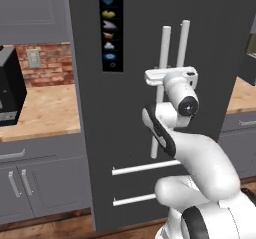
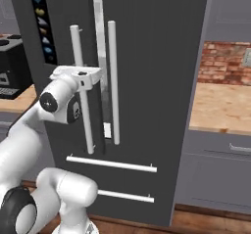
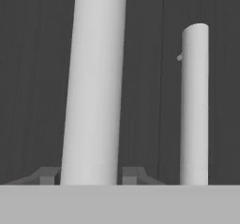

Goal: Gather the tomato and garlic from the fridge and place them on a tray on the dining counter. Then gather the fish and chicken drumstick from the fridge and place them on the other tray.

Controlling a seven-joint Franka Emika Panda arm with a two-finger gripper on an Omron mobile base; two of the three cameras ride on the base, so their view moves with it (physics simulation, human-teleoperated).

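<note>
Two fingertips (image 3: 47, 176) flanking fridge handle (image 3: 93, 87), hand (image 3: 89, 177) closed

Wood-toned worktop (image 1: 50, 110) runs left of the dark fridge, over grey base cabinets, with a brick backsplash behind it; a black appliance (image 1: 10, 85) stands directly on it at the far left edge of the left base view. A second stretch of the same wood-toned worktop (image 2: 220, 108) lies right of the fridge in the right base view, also over grey cabinets. Wood floor (image 2: 206, 223) shows below the cabinet fronts.
</note>
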